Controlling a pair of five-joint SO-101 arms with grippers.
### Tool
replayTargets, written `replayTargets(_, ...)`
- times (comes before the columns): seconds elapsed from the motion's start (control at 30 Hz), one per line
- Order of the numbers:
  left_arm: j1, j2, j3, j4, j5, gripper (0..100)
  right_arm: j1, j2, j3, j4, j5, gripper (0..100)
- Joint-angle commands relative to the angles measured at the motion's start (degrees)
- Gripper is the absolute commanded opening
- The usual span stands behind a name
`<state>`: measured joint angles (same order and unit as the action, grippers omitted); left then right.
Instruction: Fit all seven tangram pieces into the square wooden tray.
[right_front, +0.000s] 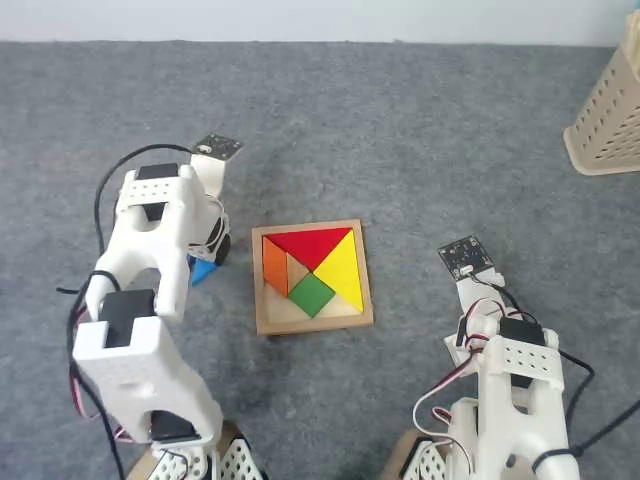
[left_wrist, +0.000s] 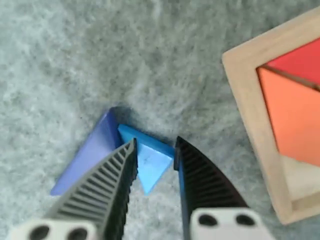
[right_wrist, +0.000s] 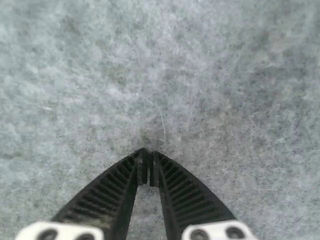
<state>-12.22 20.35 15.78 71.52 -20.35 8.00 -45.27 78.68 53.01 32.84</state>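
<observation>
The square wooden tray (right_front: 264, 300) lies mid-table and holds a red triangle (right_front: 312, 245), a yellow triangle (right_front: 345, 272), an orange piece (right_front: 274, 268) and a green square (right_front: 312, 295). Bare wood shows along its near edge. Left of the tray, a light blue triangle (left_wrist: 147, 162) rests on the carpet against a purple-blue piece (left_wrist: 90, 150). My left gripper (left_wrist: 155, 145) is part open around the light blue triangle, one finger on each side. The tray's corner (left_wrist: 250, 100) is close beside it. My right gripper (right_wrist: 148, 167) is shut on nothing, just above bare carpet to the right of the tray.
A beige perforated basket (right_front: 610, 110) stands at the far right edge. Grey carpet covers the whole table. The left arm's body (right_front: 155, 240) hangs over the spot left of the tray.
</observation>
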Motion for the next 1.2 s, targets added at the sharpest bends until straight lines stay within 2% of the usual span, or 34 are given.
replayTargets(0.0,-1.76,0.79,3.38,0.26,-0.09,12,1.01,-1.27,0.26,-1.36,0.88,3.1)
replayTargets(0.27,-6.77,0.26,3.3,0.18,-0.62,16,1.01,-1.27,0.26,-1.36,0.88,3.1)
replayTargets(0.5,-6.86,-5.01,8.57,-4.13,-2.11,16,1.01,-1.27,0.26,-1.36,0.88,3.1)
replayTargets(0.73,-6.86,-8.35,10.68,-5.01,-2.11,6,1.01,-1.27,0.26,-1.36,0.88,3.1)
replayTargets(1.03,-2.29,-8.44,5.14,2.2,-1.93,4,1.01,-1.27,0.26,-1.36,0.88,3.1)
replayTargets(1.17,-0.09,-9.41,0.22,7.82,-1.93,9,1.01,-1.27,0.26,-1.36,0.88,3.1)
